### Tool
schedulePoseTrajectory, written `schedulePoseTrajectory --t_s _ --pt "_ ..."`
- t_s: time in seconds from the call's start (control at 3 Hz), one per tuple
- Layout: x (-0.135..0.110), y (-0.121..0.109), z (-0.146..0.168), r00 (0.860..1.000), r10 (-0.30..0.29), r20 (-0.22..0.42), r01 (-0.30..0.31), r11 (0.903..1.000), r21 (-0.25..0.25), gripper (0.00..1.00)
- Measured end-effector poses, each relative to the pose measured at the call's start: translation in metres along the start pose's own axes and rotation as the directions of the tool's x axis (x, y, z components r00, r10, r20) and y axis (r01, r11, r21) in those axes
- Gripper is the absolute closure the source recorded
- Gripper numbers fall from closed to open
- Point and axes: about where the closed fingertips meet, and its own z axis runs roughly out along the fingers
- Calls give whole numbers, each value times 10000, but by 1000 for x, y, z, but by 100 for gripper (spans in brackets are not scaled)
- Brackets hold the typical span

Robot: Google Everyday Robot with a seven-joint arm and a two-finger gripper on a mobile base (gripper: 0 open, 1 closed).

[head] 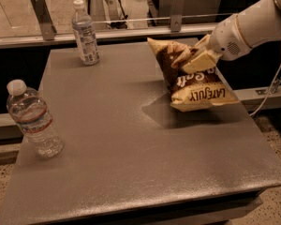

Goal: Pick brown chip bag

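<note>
The brown chip bag [192, 81] is dark brown with cream-yellow ends and "LATE JULY" lettering. It hangs tilted above the right side of the grey table [131, 144], clear of the surface, with its shadow below it. My gripper [193, 59] comes in from the upper right on a white arm and is shut on the bag's upper middle, its cream fingers [200, 60] pinching the crinkled foil.
One water bottle [85, 33] stands at the table's far left corner. A second water bottle [34, 120] stands near the left edge. A rail with metal posts [41, 16] runs behind the table. A cable hangs at the right.
</note>
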Motion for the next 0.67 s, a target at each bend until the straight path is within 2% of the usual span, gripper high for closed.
schedulePoseTrajectory --t_s 0.33,0.67 --pt "-32 -5 -10 9942 -260 1046 260 9997 20 100" --pt "-54 -7 -26 9868 -173 1611 138 9997 224 100"
